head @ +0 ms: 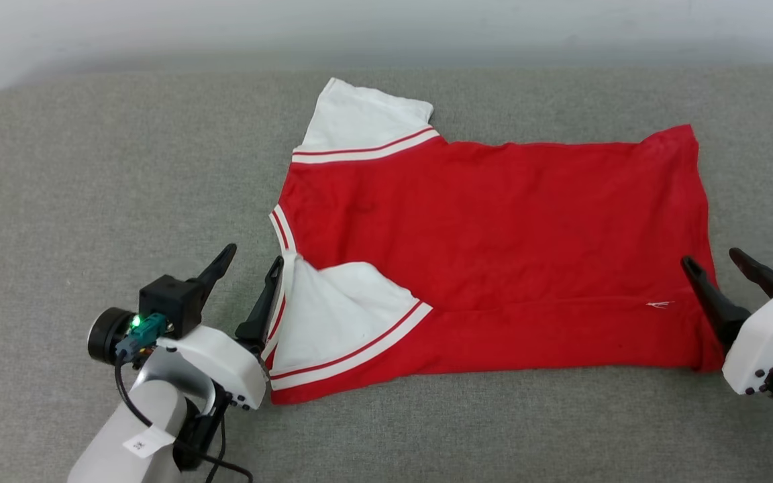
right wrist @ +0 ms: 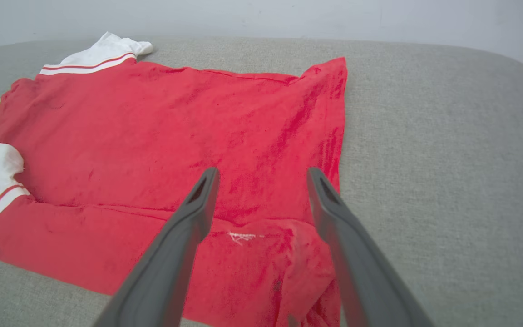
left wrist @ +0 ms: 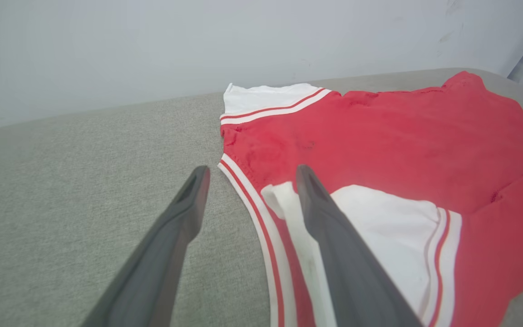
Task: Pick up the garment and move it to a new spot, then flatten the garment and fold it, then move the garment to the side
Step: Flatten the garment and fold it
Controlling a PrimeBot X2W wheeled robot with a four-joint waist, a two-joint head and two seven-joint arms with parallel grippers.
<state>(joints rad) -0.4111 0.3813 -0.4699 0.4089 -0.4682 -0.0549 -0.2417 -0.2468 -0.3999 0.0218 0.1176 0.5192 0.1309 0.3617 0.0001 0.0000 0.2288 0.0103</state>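
The garment (head: pixel 494 241), a red T-shirt with white sleeves and striped trim, lies spread on the grey cushion, collar to the left and hem to the right. Its near long edge is folded over onto the body, with the near sleeve (head: pixel 339 315) lying on top. My left gripper (head: pixel 252 258) stands open at the collar corner, nothing between its fingers; its wrist view has one finger over the white sleeve (left wrist: pixel 379 227). My right gripper (head: pixel 712 258) is open at the hem's near corner, over the red cloth (right wrist: pixel 261 195), holding nothing.
A grey fabric cushion (head: pixel 125 168) carries everything, with bare room left of the shirt and along the near edge. A pale wall (head: pixel 386 27) rises behind it. The cushion's rounded right end (right wrist: pixel 493 136) is beyond the hem.
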